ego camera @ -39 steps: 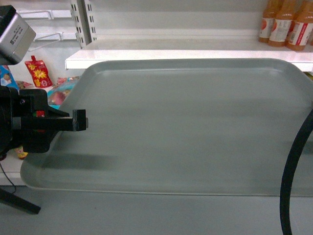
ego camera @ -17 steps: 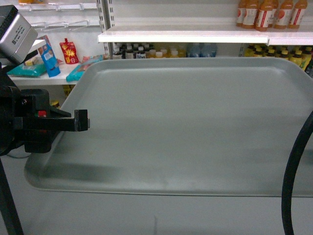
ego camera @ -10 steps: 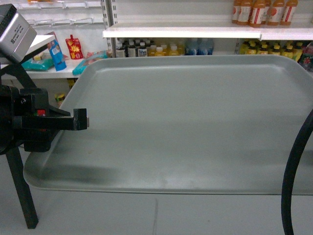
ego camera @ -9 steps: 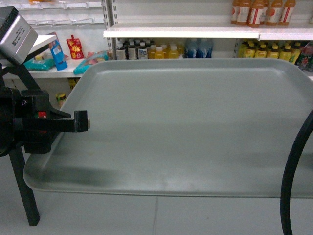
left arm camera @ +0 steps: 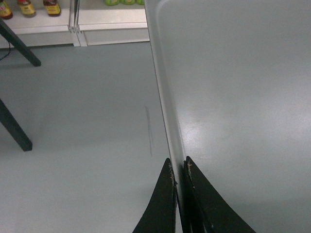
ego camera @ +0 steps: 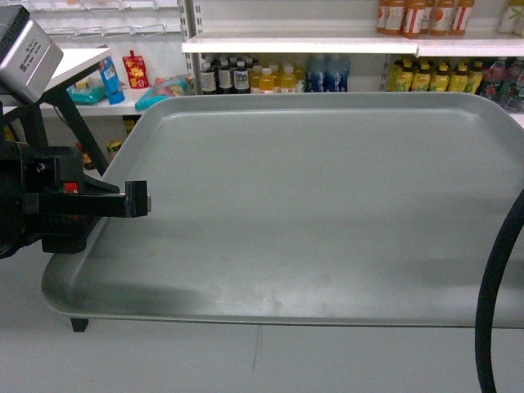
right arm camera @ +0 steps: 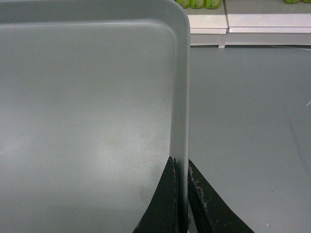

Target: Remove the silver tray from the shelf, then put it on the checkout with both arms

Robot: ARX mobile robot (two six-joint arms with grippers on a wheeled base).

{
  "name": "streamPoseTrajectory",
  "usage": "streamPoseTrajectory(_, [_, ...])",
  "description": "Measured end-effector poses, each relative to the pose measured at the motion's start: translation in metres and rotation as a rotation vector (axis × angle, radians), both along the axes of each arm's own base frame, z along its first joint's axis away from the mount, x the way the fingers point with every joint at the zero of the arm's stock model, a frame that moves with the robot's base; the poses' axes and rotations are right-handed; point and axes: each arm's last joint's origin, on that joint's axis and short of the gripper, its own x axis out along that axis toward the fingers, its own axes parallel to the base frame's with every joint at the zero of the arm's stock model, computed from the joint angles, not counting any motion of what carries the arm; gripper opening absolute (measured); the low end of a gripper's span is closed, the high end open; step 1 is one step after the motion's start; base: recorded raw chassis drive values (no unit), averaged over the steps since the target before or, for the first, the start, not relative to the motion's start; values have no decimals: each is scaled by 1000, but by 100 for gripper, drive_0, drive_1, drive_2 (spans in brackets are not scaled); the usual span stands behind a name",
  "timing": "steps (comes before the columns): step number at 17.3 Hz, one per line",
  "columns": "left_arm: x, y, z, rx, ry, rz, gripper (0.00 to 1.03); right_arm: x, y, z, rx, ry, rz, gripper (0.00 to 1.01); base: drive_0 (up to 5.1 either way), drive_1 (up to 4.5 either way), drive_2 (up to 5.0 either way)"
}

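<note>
The silver tray fills most of the head view, held level in the air over the grey floor. My left gripper is shut on its left rim; in the left wrist view the jaws pinch the rim between them. My right gripper is shut on the tray's right rim; in the head view only that arm's black cable shows. The shelf, a white board carrying bottles, stands well behind the tray. The checkout is out of view.
Rows of bottles line the lower shelving behind the tray. At far left are snack packets and a white top on black legs. Those legs stand on the floor left of the tray.
The shelving has dropped back and drawn in toward the middle behind the tray, uncovering lower rows of bottles and the black legs. The tray and both grips hold the same place in view.
</note>
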Motion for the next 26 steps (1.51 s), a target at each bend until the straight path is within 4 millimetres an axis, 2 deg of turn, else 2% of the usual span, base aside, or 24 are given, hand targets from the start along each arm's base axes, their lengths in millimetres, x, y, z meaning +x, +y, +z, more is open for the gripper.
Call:
streamPoseTrajectory(3, [0, 0, 0, 0, 0, -1, 3, 0, 0, 0, -1, 5, -1, 3, 14, -412, 441])
streamPoseTrajectory(21, [0, 0, 1, -1, -2, -1, 3, -1, 0, 1, 0, -4, -1, 3, 0, 0, 0])
streamPoseTrajectory(26, [0, 0, 1, -1, -2, -2, 3, -1, 0, 1, -1, -3, 0, 3, -410, 211, 211])
